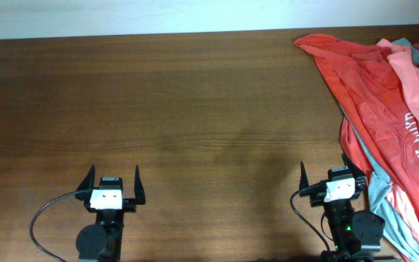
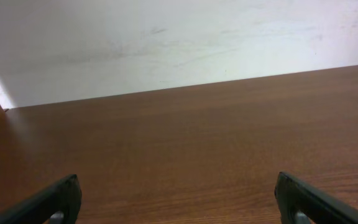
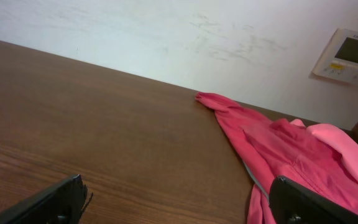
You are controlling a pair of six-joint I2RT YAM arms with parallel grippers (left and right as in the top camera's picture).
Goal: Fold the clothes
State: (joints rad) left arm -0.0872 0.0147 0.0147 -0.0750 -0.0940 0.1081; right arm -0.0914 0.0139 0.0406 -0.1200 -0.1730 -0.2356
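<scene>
Left gripper: fingers spread wide, nothing held, parked at the near edge of the table. Right gripper: likewise spread and empty, its outer finger just beside the edge of the clothes. The clothes are heaped at the right side of the table, well apart from the left gripper. The orange-red T-shirt with white lettering is on top, the salmon-pink shirt is draped over it at the far right, and the teal-grey shirt is trapped underneath. Risks: two layers are likely to be pinched at once because the shirts overlap, so the whole heap could be dragged. Fabric near the right arm base could be snagged on the first move. The heap runs out of the overhead view, so any overhang cannot be judged.
</scene>
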